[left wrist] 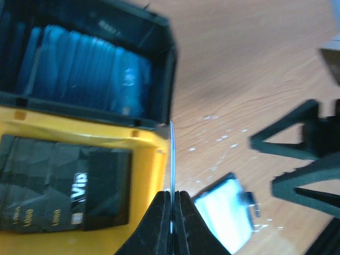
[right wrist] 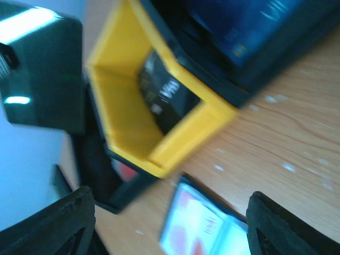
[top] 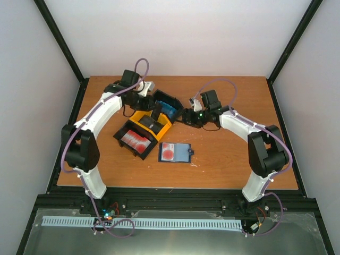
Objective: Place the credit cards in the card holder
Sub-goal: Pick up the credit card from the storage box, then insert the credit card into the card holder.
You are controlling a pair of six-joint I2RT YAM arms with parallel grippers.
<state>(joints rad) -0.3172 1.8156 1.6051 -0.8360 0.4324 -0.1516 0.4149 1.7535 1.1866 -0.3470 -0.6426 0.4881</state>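
nearest lies the card holder (top: 183, 153), open flat on the table (top: 228, 159), with one red card (top: 169, 151) on its left half. just beyond it, more credit cards (top: 135, 141) sit in the near black end of the bin (top: 139, 118). they look light, stiff and slick, and they lie flat, so they are best tipped up and pinched by an edge. farther on, the left gripper (left wrist: 171, 195) pinches a thin card (left wrist: 171, 154) edge-on, its colour unclear. the right gripper (right wrist: 171, 194) hangs wide apart, holding nothing.

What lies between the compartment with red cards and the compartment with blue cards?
The yellow compartment, holding black cards; the top view shows all three in a row.
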